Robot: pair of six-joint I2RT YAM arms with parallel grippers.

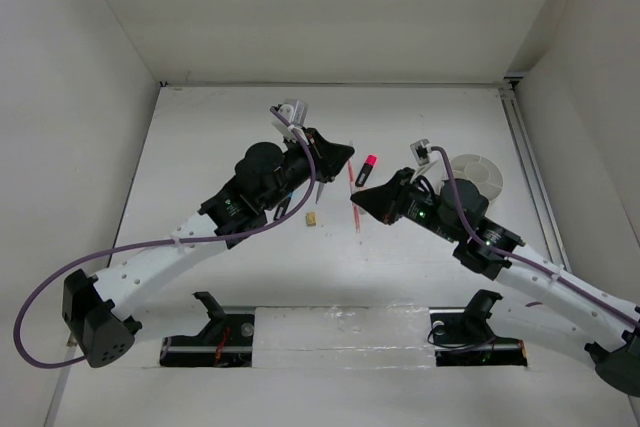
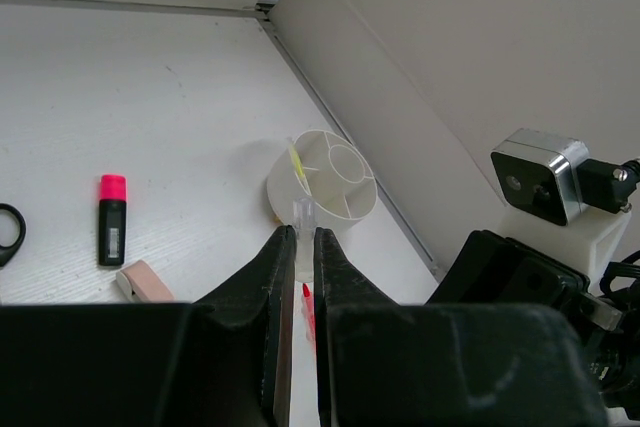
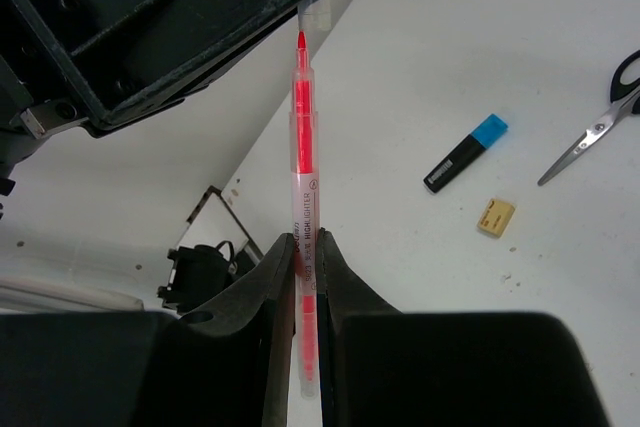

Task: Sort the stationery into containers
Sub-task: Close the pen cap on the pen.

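The white table (image 1: 220,127) carries the whole job, walled in white on three sides. Over its middle the two arms meet nose to nose. The right gripper (image 3: 305,244) is clamped on the barrel of the thin red highlighter pen (image 3: 304,147). The left gripper (image 2: 298,237) has its jaws pinched together on the pen's small clear cap (image 2: 303,215).

The round white tub with inner dividers (image 2: 345,212) stands beyond them by the right wall. A pale yellow stick (image 2: 295,159) already leans in one outer compartment.

Loose on the table are:
- the black-handled scissors (image 3: 590,132)
- a black marker with a blue cap (image 3: 465,152)
- a black marker with a pink-red cap (image 2: 112,222)
- a pink eraser (image 2: 145,282), just beside the pink-capped marker
- a tan eraser (image 3: 496,217), near the blue-capped marker

The pen is held in the air between the grippers. Its red tip shows bare just below the cap, so cap and pen look barely apart. Whether the cap is going on or coming off cannot be told.

By my reading the step in hand is dealing with this pen's cap before the pen goes to the tub, and most of the sorting is not yet done. If the cap is going on, the next move calls for keeping tip and cap on one line and pushing straight. A skewed push could bend the nib or twist the pen in the right jaws. Then the left lets go, and the right carries the pen over to a free compartment
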